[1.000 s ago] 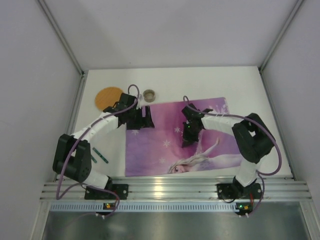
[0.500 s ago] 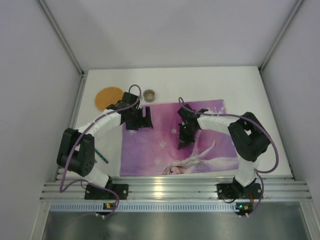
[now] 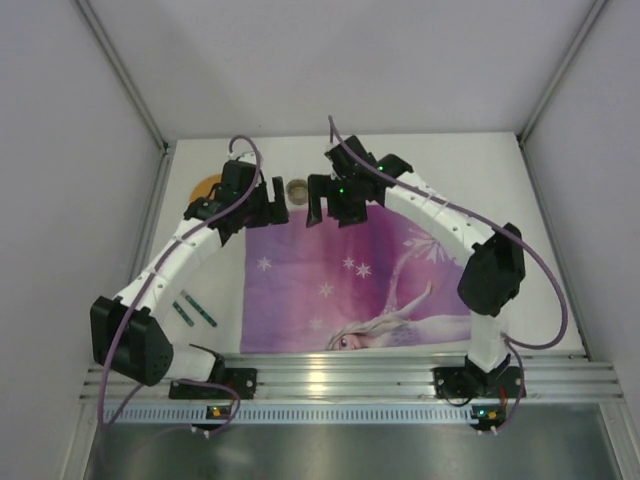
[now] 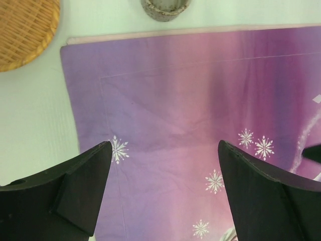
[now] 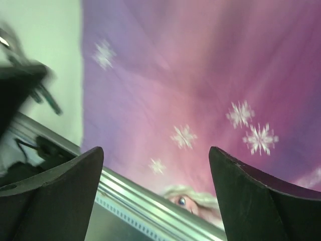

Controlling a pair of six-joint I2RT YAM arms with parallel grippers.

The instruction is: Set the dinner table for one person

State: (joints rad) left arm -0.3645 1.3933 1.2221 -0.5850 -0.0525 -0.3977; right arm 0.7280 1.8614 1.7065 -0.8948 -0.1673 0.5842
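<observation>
Inspecting the layout from the overhead view, I find the dinner table (image 3: 480, 170) carrying the purple printed placemat (image 3: 340, 280) spread flat near its front edge, between the two arm bases. The left gripper (image 4: 164, 150) hangs over the mat's far-left corner with its jaws wide apart and nothing between them. The right gripper (image 5: 155, 150) is likewise spread and empty, though its wrist view is blurred. A small grey cup (image 3: 297, 188) stands just beyond the mat's far edge, between the two grippers. A round wicker mat (image 3: 205, 186) lies to its left, partly hidden by the left arm. Two dark utensils (image 3: 195, 312) rest on the white top just left of the placemat. My judgement: the mat is placed and the next step is bringing these pieces onto it. Both grippers are near one another beside the cup, so I would move one arm only and hold the other clear. I would lower it squarely over the cup, lift before travelling, and avoid dragging anything across the cloth, which could wrinkle.
</observation>
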